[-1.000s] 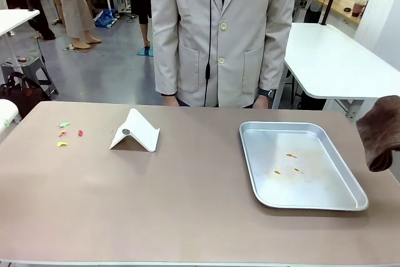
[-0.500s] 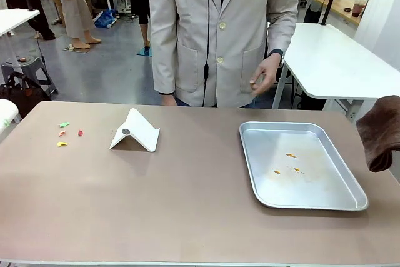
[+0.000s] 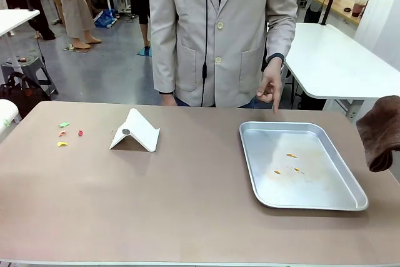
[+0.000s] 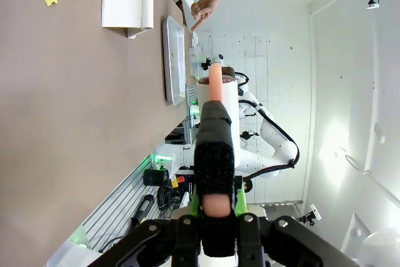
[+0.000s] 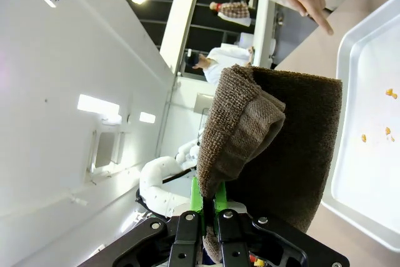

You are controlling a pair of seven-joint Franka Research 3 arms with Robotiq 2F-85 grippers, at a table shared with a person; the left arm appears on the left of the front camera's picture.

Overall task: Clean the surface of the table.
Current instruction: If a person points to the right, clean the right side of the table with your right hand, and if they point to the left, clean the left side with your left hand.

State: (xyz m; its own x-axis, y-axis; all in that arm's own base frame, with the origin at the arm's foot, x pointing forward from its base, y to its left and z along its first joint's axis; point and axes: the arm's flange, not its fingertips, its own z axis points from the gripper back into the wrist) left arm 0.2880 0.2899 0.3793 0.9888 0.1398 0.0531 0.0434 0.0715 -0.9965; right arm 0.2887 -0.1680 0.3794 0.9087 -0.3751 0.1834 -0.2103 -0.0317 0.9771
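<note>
the brown table (image 3: 187,217) filled the front view, with coloured scraps (image 3: 62,134) near its left end, a folded white card (image 3: 135,130) just beside them and a metal tray (image 3: 312,207) holding a few orange bits at the right. within the last second the person's hand (image 3: 271,85) had come out and pointed down at the tray, likely a cue where to work. the right jaws were clamped on a brown cloth (image 3: 380,132) off the table's right end; the left jaws gripped a pink and black tool (image 4: 215,123).
</note>
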